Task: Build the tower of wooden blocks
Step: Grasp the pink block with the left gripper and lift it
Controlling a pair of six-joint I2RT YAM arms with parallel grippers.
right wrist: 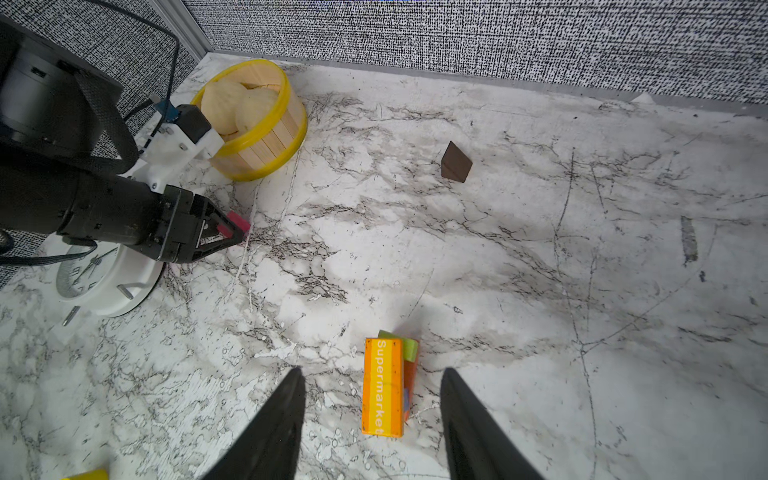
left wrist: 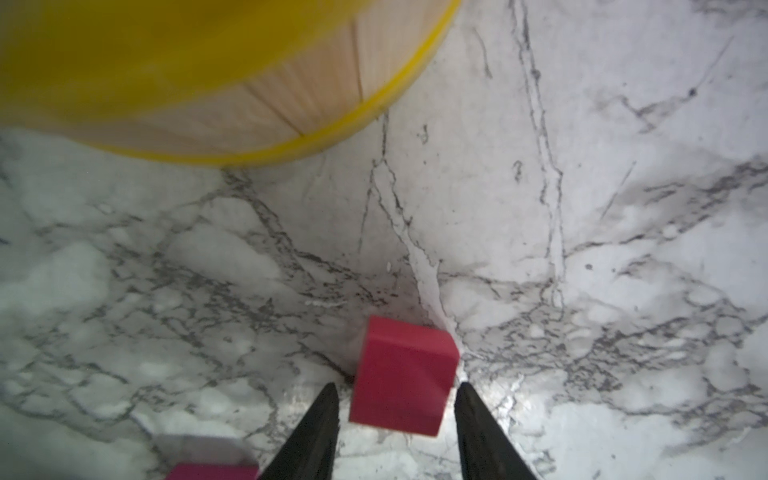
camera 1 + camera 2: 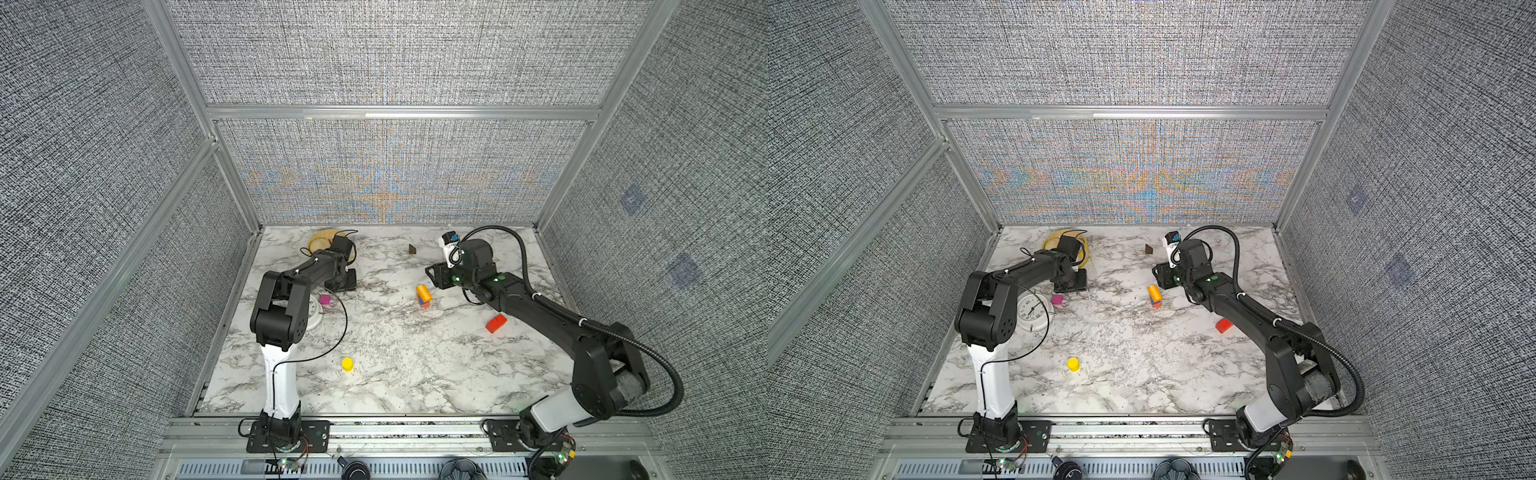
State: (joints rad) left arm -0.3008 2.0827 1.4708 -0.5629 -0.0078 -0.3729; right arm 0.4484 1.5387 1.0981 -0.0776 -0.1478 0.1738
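The tower (image 3: 423,296) stands right of the table's middle, a short stack with an orange "Supermarket" bar (image 1: 382,386) on top and lime, orange and blue blocks under it. My right gripper (image 1: 372,370) hangs open just above and behind it, holding nothing. At the back left, my left gripper (image 2: 397,385) is low over the table, its fingers either side of a pink-red cube (image 2: 405,374), with a gap showing on one side. Loose blocks lie about: a magenta cube (image 3: 325,300), a yellow cylinder (image 3: 347,364), a red block (image 3: 496,323) and a dark brown block (image 3: 412,249).
A round yellow basket (image 1: 286,137) of buns sits in the back left corner, close behind the left gripper. A white clock (image 3: 1030,309) lies under the left arm near the left wall. Grey panel walls close in three sides.
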